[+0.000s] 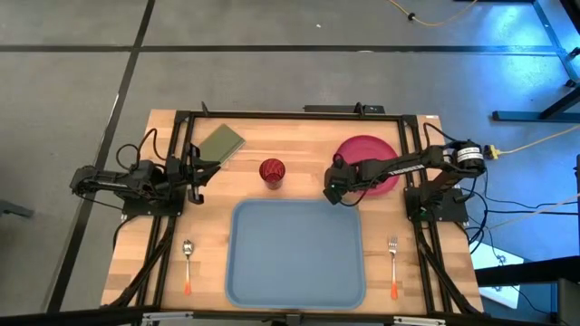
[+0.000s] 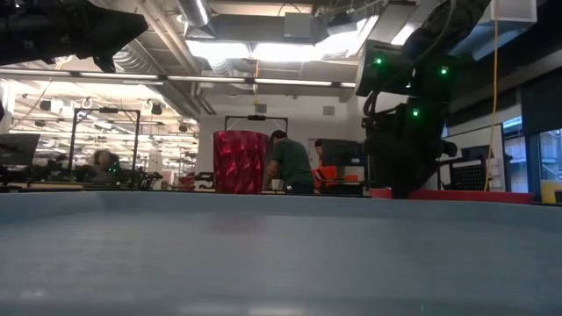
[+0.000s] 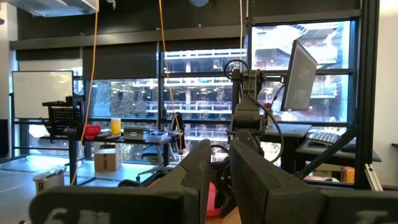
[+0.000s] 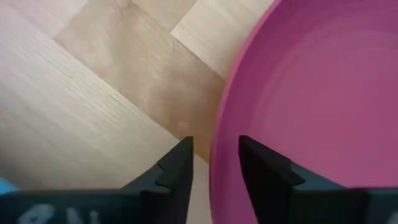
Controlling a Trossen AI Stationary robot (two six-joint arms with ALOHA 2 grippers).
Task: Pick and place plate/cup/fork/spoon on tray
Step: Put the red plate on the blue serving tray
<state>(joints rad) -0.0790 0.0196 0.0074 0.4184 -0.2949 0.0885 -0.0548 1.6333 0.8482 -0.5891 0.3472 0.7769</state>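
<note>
The pink-red plate [image 1: 370, 163] lies flat on the table at the back right. My right gripper [image 1: 333, 191] is low at the plate's left edge and open. One finger [image 4: 177, 168] stands outside the rim [image 4: 217, 149] with a strip of wood showing between them. The other finger [image 4: 258, 168] is over the plate's inside. The dark red cup [image 1: 272, 170] stands upright behind the light blue tray [image 1: 294, 258]. The spoon [image 1: 188, 263] lies left of the tray, the fork [image 1: 393, 263] right of it. My left gripper [image 1: 194, 177] waits slightly open at the left.
An olive-green flat rectangle [image 1: 221, 143] lies at the back left, near my left gripper. The black frame rails [image 1: 290, 115] run along the table's back and sides. In the low view a person [image 2: 288, 164] stands in the room behind the cup [image 2: 240, 162].
</note>
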